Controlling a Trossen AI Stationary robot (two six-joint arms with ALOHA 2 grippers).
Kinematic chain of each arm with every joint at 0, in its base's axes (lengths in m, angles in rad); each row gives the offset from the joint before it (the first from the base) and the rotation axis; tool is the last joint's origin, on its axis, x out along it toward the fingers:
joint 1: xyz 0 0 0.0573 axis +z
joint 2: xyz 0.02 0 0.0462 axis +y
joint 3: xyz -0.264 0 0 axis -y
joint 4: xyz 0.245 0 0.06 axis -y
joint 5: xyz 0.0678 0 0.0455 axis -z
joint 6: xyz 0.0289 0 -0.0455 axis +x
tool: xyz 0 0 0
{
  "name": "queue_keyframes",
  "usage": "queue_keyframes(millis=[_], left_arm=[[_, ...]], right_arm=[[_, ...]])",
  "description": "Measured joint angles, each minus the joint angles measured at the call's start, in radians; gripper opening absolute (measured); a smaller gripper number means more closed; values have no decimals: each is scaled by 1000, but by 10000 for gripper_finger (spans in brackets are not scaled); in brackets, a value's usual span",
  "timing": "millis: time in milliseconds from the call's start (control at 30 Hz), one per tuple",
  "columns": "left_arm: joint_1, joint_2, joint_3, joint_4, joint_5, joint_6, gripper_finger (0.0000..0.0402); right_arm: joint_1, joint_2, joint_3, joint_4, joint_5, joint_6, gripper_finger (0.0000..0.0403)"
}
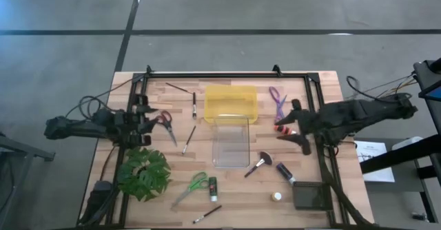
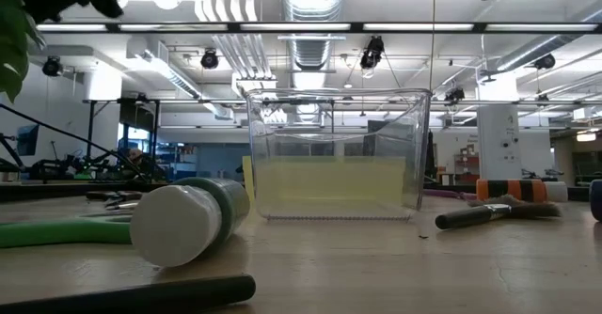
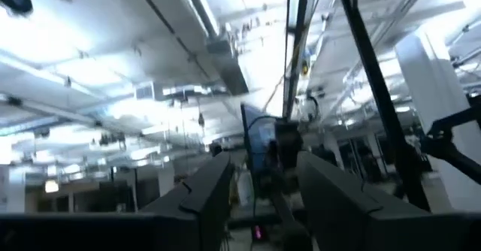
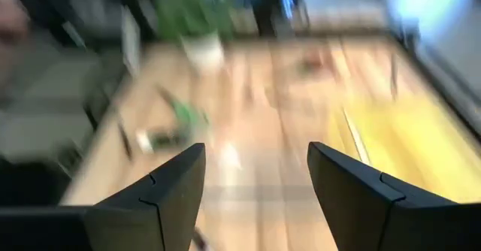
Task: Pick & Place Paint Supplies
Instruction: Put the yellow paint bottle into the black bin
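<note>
Green bottle (image 2: 183, 222) lies well apart from right gripper (image 1: 293, 124).

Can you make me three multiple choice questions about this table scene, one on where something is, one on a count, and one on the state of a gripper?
1. Where does the yellow bin lie relative to the clear bin?
A. Directly beyond it, toward the table's far edge
B. At the table's near edge
C. Beside the plant

2. How many pairs of scissors show in the high view?
A. One
B. Three
C. Five

3. How is the right gripper?
A. Shut on a brush
B. Shut on a bottle
C. Open, holding nothing

Answers: 1 A, the yellow bin touches the clear bin's far end. 2 B, red scissors, purple scissors and green scissors. 3 C, the right wrist view shows its fingers spread with only table between them.
</note>
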Motion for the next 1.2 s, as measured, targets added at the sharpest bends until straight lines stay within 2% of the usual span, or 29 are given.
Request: queue_keyframes(millis=[100,233,500,633,867,1200], left_arm=[[0,0,36,-73,0,8,165],[0,0,43,-149,0,11,165],[0,0,40,-168,0,13,165],[0,0,41,-168,0,13,165],[0,0,41,-171,0,13,165],[0,0,42,-171,0,12,165]], right_arm=[[0,176,166,-261,2,75,234],[38,356,272,-438,-10,184,234],[206,548,321,-441,-35,376,234],[287,584,359,-440,-25,496,234],[419,629,457,-438,74,626,234],[507,734,473,-438,98,736,234]])
